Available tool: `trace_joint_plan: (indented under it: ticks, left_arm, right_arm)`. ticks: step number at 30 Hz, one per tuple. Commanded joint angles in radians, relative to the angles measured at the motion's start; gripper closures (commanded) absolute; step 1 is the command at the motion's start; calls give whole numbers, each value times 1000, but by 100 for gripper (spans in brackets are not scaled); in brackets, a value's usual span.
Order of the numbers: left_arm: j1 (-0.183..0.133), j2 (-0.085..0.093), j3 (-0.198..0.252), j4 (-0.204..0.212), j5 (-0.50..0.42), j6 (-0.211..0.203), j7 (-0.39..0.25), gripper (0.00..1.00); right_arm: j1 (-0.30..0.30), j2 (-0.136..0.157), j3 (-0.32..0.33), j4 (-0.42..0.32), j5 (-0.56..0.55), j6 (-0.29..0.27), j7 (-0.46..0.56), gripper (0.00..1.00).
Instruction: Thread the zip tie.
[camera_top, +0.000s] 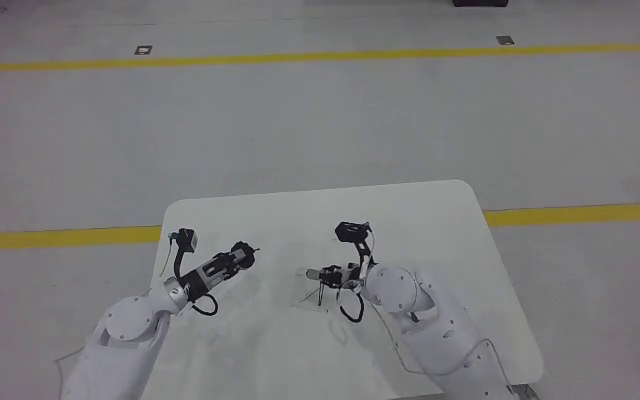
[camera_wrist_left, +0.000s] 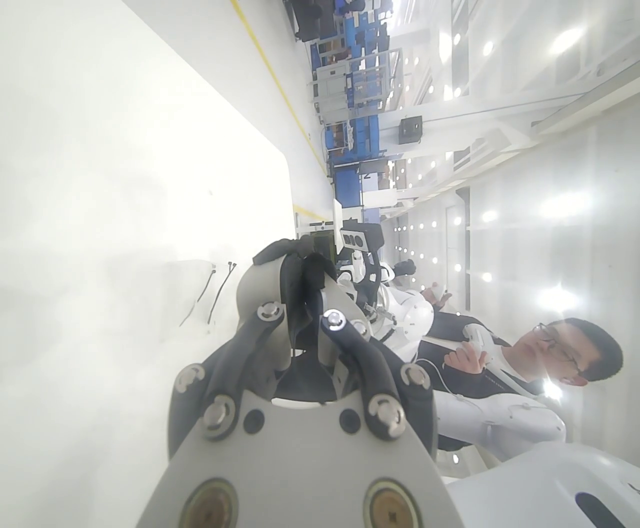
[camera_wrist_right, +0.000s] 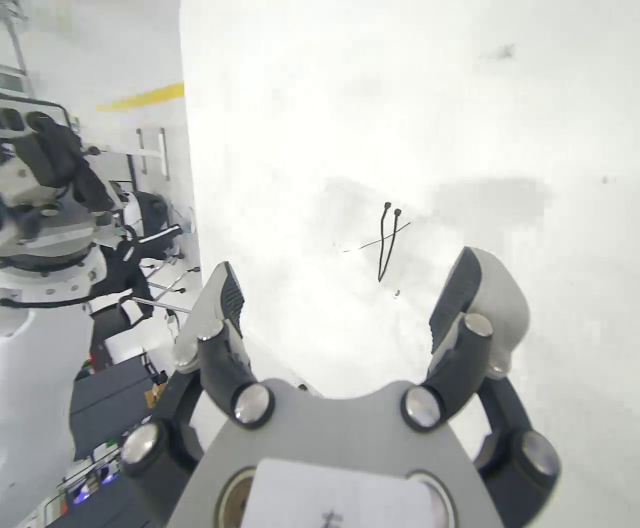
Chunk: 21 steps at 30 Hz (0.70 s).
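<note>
Black, thin zip ties (camera_wrist_right: 381, 250) lie on the white table (camera_wrist_right: 350, 100) — right claw (camera_wrist_right: 345, 260) spread wide, left claw (camera_wrist_left: 300, 260) closed.

A white, round-cornered bench (camera_top: 430, 210) stands on a grey floor (camera_top: 300, 130) marked with yellow lines (camera_top: 300, 57). Near the bench's middle lie thin black zip ties (camera_top: 320, 293), just beside the right end effector (camera_top: 322, 274). The left end effector (camera_top: 246, 254) is well apart from them.

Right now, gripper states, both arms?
Left gripper: closed, a black object held in it.
Right gripper: open, empty; zip ties lie loose beyond it.
</note>
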<state>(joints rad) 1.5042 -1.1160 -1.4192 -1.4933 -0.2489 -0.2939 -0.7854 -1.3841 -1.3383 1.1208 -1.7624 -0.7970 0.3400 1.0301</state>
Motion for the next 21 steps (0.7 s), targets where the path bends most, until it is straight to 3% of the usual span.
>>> trace_joint_plan:
  ticks: [1,12,15,21]
  left_arm:
    - [0,0,0,0,0,0,0,100]
    - [0,0,0,0,0,0,0,100]
    - [0,0,0,0,0,0,0,100]
    - [0,0,0,0,0,0,0,100]
  right_arm:
    - [-12,-26,14,-38,-58,0,54,0]
    - [-13,-26,14,-39,-57,-2,47,0]
    - [-11,-28,-16,-44,-84,0,17,0]
    - [28,-63,-67,1,-161,0,38,0]
